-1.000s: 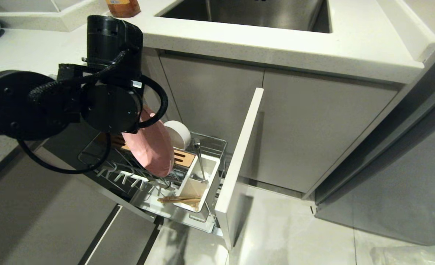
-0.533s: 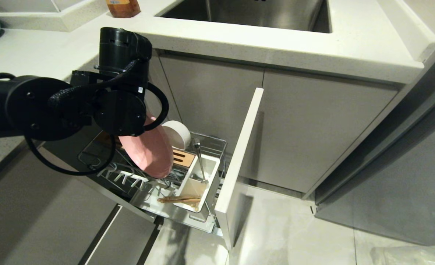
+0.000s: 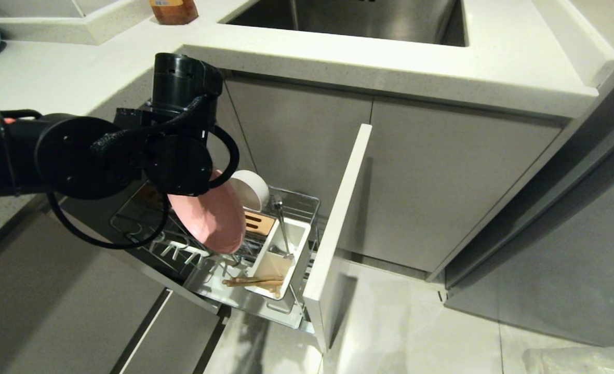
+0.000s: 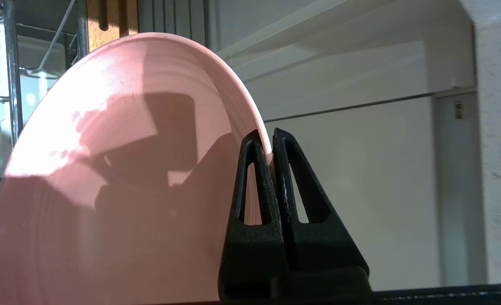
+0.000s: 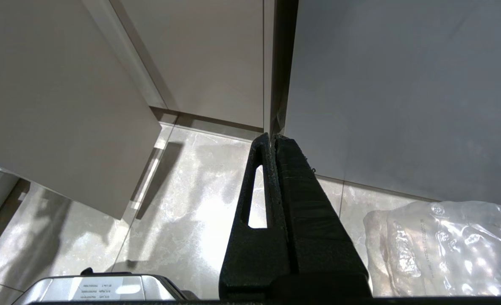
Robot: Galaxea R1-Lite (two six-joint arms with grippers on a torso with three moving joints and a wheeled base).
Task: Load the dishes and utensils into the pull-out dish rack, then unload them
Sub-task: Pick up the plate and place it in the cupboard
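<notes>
Kitchen: sink (image 3: 348,18), countertop (image 3: 390,67), cabinets (image 3: 296,135)

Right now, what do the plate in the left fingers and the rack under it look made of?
The pink plate looks like matte plastic or glazed ceramic: smooth, soft sheen, thin rim; unclear which. The pull-out dish rack looks like chromed steel wire with bright reflections.

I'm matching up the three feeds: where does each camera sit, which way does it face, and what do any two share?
Head: high up, looking down at the pull-out dish rack; left arm shows.
Left wrist: behind the left pincer, shut on the pink plate rim, facing the rack.
Right wrist: behind the shut right pincer, facing the floor.
Shared: head and left wrist both show the pink plate.
</notes>
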